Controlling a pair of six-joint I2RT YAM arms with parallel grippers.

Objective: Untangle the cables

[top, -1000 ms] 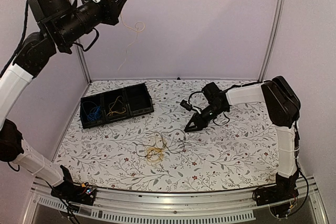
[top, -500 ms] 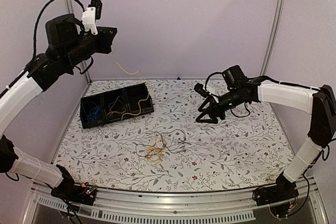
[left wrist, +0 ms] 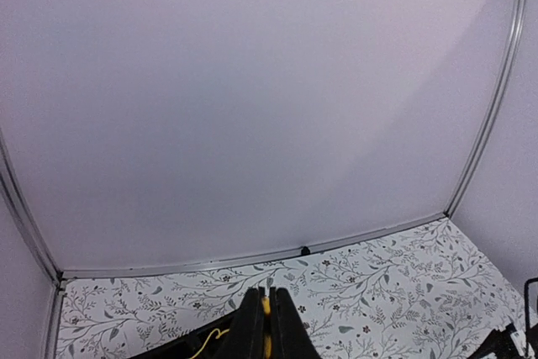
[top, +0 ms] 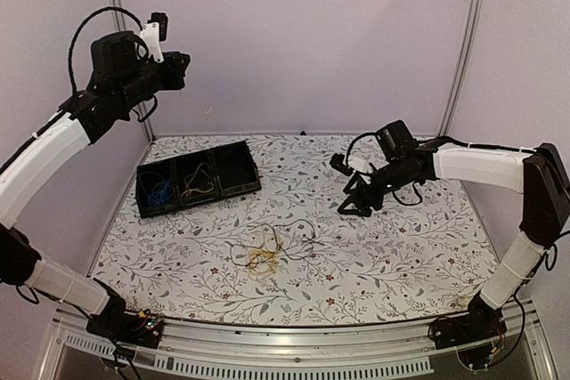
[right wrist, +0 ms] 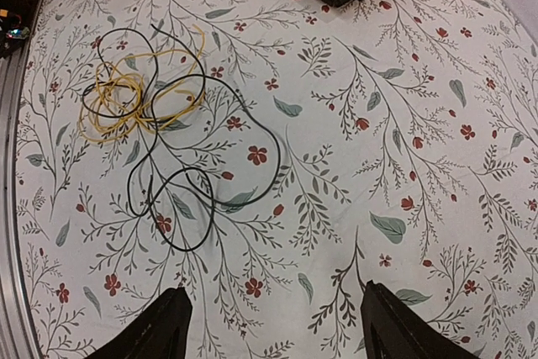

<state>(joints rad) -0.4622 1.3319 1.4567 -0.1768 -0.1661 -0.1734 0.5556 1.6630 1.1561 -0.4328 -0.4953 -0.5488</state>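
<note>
Top external view: a floral-print table point(top: 401, 255) boxed in by lilac walls point(top: 338, 42), with the tangled yellow and black cables point(top: 267, 254) lying near its front middle. The right gripper point(top: 356, 202) hangs over the cloth with its fingers spread wide, apart from the tangle. The left gripper point(top: 178, 68), high by the back wall, pinches a sliver of yellow wire point(left wrist: 266, 304).

We see a yellow cable point(right wrist: 134, 94) in loose loops tangled with a thin black cable point(right wrist: 181, 182), flat on the desk point(top: 401, 255) toward its near edge; a second yellow cable point(left wrist: 266, 307) sits pinched in the left jaws.
</note>
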